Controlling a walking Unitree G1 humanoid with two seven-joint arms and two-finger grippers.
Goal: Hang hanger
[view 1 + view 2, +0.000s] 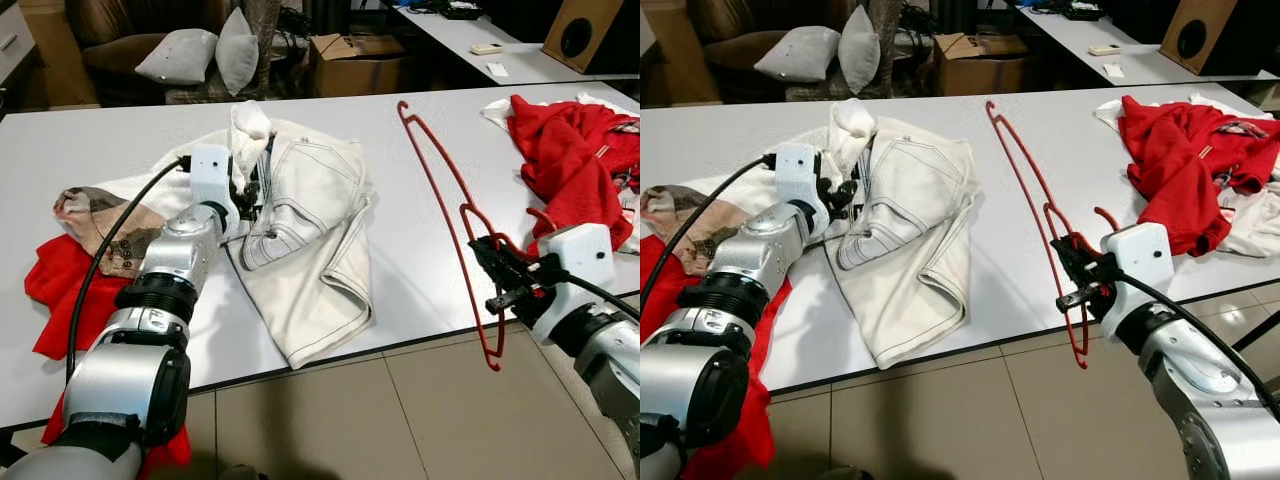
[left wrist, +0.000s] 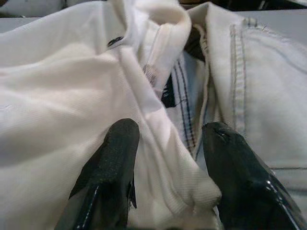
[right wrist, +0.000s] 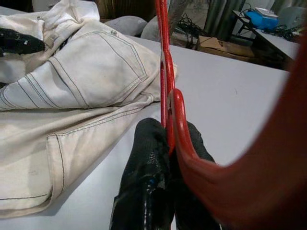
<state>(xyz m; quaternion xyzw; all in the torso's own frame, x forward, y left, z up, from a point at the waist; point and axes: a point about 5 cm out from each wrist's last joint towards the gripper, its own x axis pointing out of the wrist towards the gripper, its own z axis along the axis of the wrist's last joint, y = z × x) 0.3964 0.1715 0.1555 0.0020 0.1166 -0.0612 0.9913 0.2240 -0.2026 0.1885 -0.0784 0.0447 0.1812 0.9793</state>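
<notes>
A red wire hanger [image 1: 440,190] stands tilted over the white table [image 1: 420,290], its lower end by the front edge. My right gripper [image 1: 492,262] is shut on the hanger near its hook; in the right wrist view the black fingers [image 3: 148,163] pinch the red wire [image 3: 165,91]. White jeans [image 1: 305,230] lie crumpled at the table's middle. My left gripper [image 1: 250,192] is at the jeans' waistband, its fingers [image 2: 112,163] open around a fold of white fabric [image 2: 163,158] bunched between them.
A red garment pile [image 1: 570,165] lies at the table's right end. A patterned cloth [image 1: 100,225] and red cloth [image 1: 60,290] lie at the left edge. Beyond the table stand pillows [image 1: 205,55], a cardboard box [image 1: 355,60] and another table [image 1: 490,45].
</notes>
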